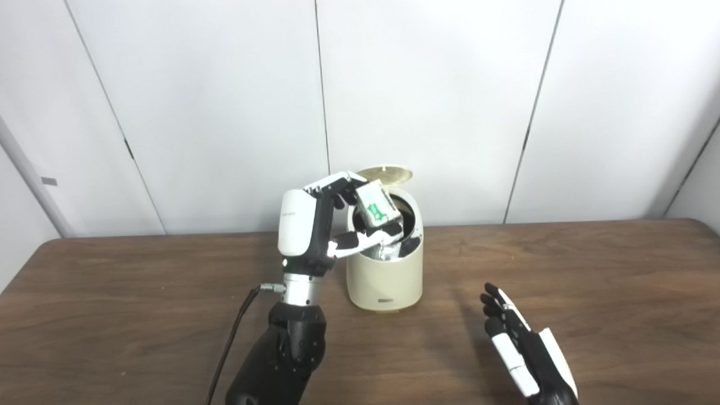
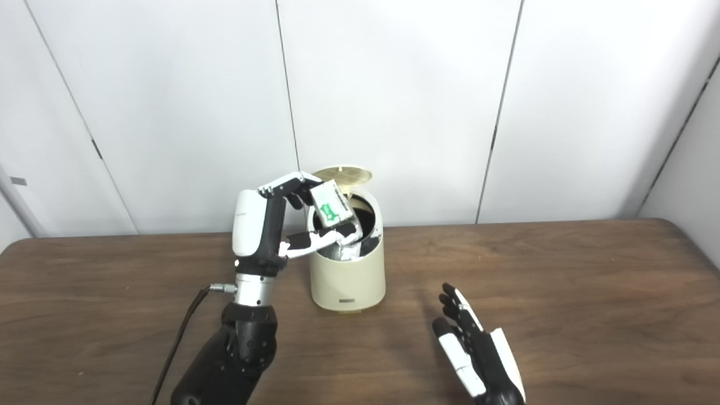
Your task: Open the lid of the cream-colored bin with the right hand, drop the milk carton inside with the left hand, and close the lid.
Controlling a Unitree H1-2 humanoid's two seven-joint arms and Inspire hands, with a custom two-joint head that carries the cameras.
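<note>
Gripping the milk carton (image 1: 378, 206) over the open bin (image 1: 385, 275), left robot hand (image 1: 315, 225); right robot hand (image 1: 520, 349) empty, fingers spread

The left robot hand (image 1: 315, 225) has a glossy white back shell with small grey lettering, black fingers capped in white plates, and a silver metal wrist ring above a bulky black forearm. A thin black cable plugs in at the wrist. The right robot hand (image 1: 520, 349) is black with white panels.

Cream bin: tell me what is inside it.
The bin shows a dark inside with something shiny low down. The milk carton, held by the left hand, hides the rest.
</note>
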